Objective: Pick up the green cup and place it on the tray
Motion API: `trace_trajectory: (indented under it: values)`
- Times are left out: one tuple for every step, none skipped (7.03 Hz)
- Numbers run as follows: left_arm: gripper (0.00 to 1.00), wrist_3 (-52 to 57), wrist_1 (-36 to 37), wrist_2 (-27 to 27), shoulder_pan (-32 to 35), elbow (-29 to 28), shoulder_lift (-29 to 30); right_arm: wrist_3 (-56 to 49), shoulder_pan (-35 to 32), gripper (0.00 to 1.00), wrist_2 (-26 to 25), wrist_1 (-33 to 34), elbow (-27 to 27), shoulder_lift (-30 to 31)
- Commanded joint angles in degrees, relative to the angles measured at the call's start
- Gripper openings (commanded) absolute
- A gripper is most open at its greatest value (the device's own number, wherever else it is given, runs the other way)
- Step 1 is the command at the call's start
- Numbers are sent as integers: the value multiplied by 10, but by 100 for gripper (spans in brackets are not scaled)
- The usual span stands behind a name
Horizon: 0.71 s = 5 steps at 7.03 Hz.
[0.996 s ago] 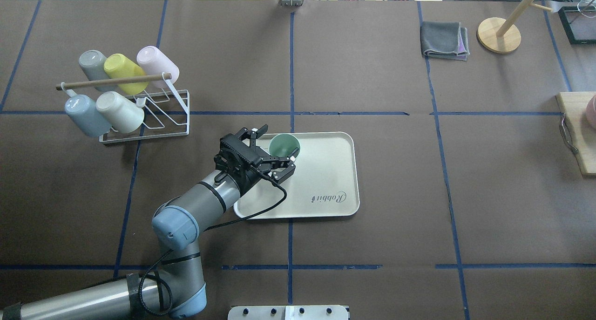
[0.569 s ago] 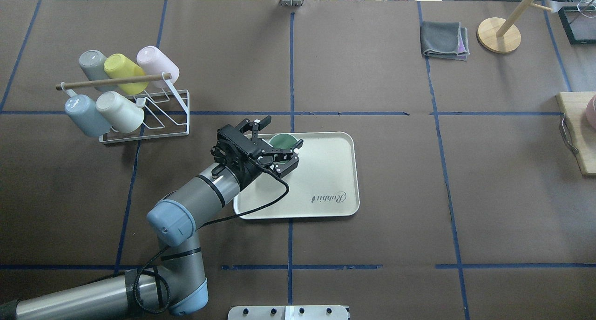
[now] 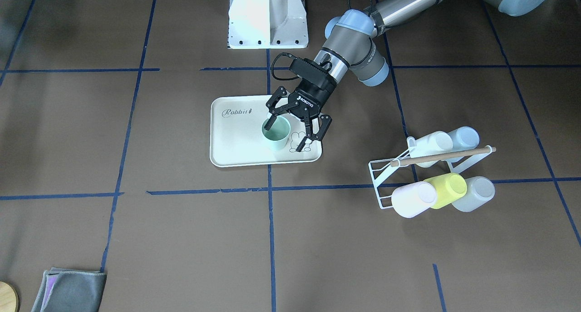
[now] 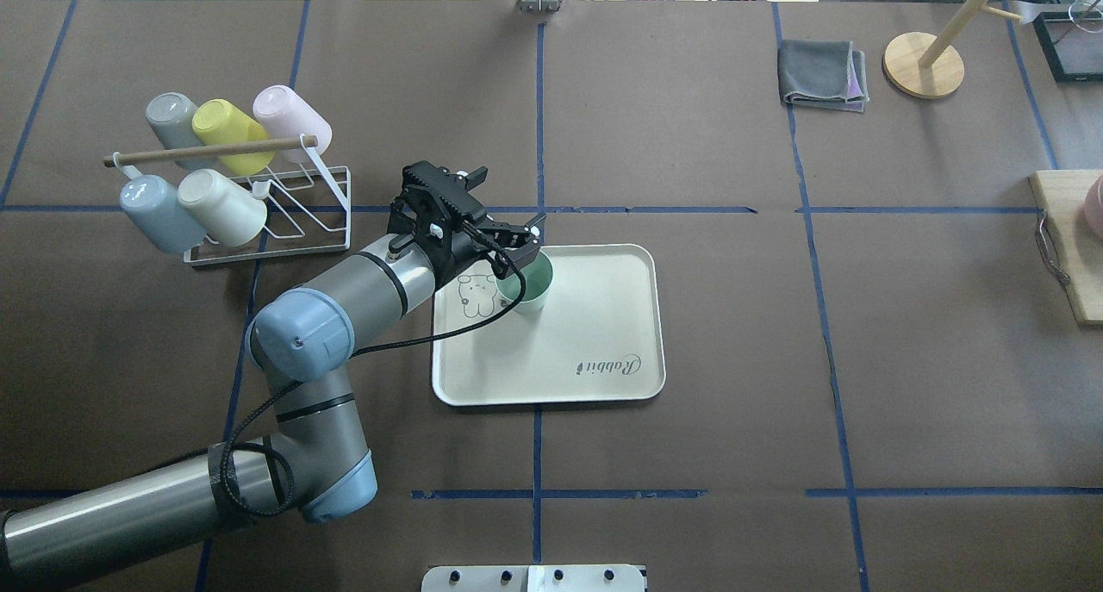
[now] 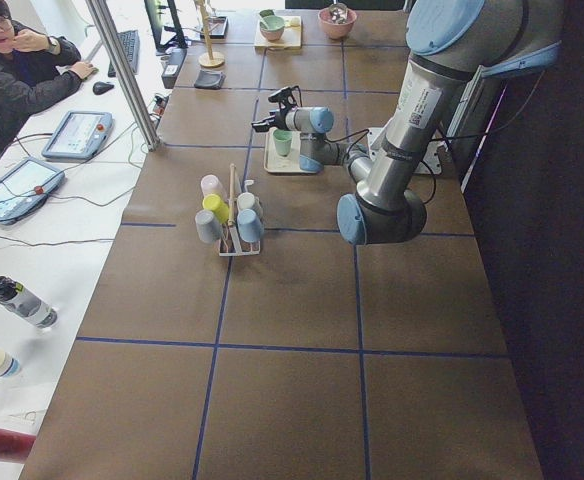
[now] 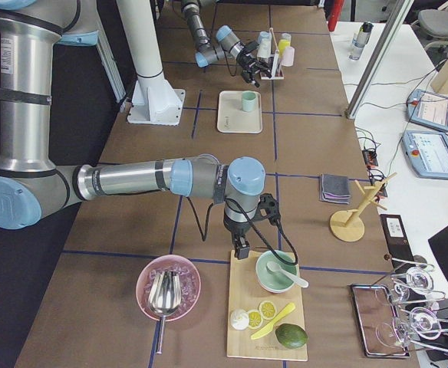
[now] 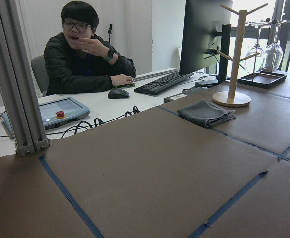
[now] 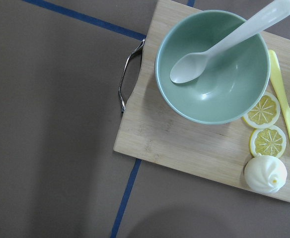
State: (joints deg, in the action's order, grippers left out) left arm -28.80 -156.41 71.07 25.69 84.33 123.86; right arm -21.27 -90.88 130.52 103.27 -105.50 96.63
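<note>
The green cup point(image 4: 527, 283) stands upright on the tray point(image 4: 603, 316), in its far left part just right of the rabbit drawing point(image 4: 472, 295), with the left gripper point(image 4: 508, 198) raised over it, spread wide and empty. Both fingers hang well above the rim, so a sideways retreat would not clip the cup. The right gripper point(image 6: 240, 249), far to the right, is open.
</note>
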Motion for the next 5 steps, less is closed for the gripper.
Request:
trace_trajectory:
  values:
    - [99,-3,132,51,25,67,0,0,0,100,0,0,-1,0]
    - [99,-3,215,82,39,103,-2,0,0,100,1,0,-1,2]
    - [99,1,319,134,62,138,-2,0,0,100,1,0,-1,2]
    - [99,4,411,204,99,166,0,0,0,100,1,-1,-1,2]
    - [99,48,474,269,139,190,-4,0,0,100,1,0,-1,2]
